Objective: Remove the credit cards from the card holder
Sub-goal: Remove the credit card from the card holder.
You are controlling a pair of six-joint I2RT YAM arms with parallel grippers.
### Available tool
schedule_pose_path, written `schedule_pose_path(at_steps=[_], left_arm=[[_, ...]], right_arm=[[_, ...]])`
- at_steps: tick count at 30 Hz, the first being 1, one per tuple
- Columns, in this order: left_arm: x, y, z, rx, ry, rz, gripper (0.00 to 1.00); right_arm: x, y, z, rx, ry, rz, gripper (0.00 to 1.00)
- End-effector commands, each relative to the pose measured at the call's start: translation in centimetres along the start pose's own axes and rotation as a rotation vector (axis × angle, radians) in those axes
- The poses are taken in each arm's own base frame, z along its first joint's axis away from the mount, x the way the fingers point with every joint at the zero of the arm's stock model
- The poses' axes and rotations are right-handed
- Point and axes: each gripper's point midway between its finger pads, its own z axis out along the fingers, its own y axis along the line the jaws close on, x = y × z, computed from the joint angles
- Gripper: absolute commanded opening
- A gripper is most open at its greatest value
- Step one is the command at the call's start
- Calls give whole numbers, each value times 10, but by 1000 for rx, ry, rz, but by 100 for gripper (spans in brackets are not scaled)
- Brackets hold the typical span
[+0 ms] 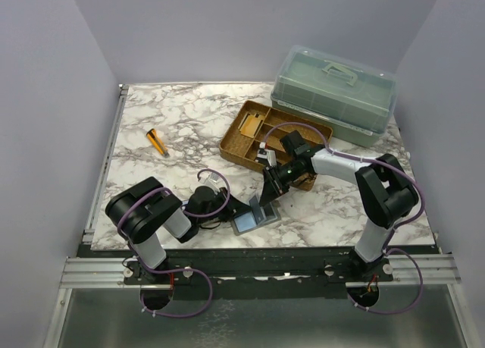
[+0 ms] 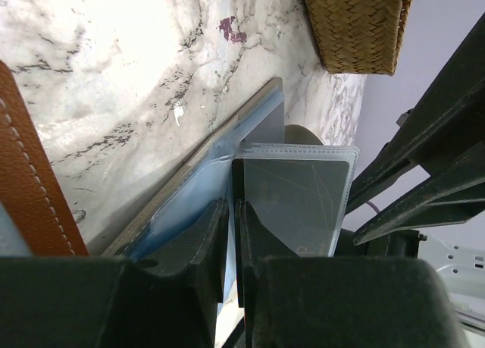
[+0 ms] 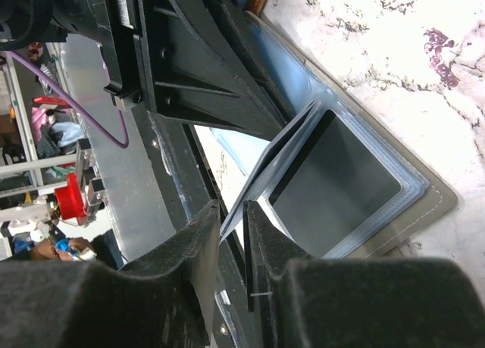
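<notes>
The card holder lies open on the marble table near the front edge, blue inner panel up. In the left wrist view another item's reddish-brown stitched leather shows at the left and the holder's blue panel by my fingers. My left gripper is shut on the holder's raised sleeve leaf at table level. A clear plastic sleeve leaf stands up from the holder. My right gripper is closing on the top edge of that sleeve. No bare card shows.
A wicker tray with small items stands behind the right gripper. A green lidded plastic box is at the back right. A small orange and black stick lies at the left. The table's front edge is just beside the holder.
</notes>
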Motion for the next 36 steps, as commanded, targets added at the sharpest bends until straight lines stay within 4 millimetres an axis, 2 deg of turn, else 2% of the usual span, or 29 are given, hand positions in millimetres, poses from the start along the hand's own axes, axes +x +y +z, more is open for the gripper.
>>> schedule_pose_path(at_steps=[1, 15, 27, 36], left_arm=[[2, 7, -3, -18, 10, 10, 17], [2, 7, -4, -17, 11, 8, 17], [2, 7, -6, -14, 13, 9, 17], [2, 6, -6, -11, 15, 8, 18]], right_arm=[[7, 2, 6, -31, 27, 21, 23], [8, -11, 10, 27, 39, 17, 15], [3, -31, 5, 172, 28, -30, 17], [3, -32, 7, 207, 42, -78, 21]])
